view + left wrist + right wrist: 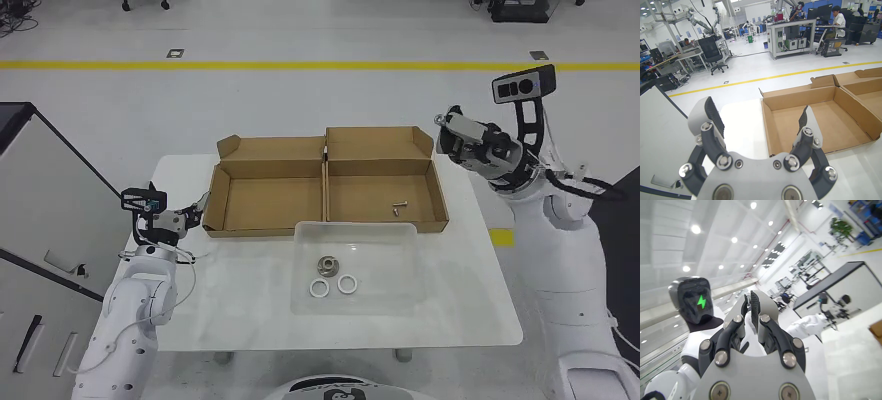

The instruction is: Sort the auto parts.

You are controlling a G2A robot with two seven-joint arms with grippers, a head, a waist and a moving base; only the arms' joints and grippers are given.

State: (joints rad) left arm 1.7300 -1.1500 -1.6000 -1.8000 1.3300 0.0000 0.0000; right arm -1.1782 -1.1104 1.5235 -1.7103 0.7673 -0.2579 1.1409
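My right tool [749, 300], clamped on a sm. threaded part [747, 297], hangs high w/ the right cardboard box [360, 195] below and inboard of it (left tool [758, 104], spread apart, is farther, by the left box [265, 200]).

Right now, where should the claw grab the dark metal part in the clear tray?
Probably from straight above, pinching the dark metal part across its round outer edge. It lies flat in the clear tray, whose walls would block a sideways approach. Two white rings lie close by, so pinch on the sides away from them.
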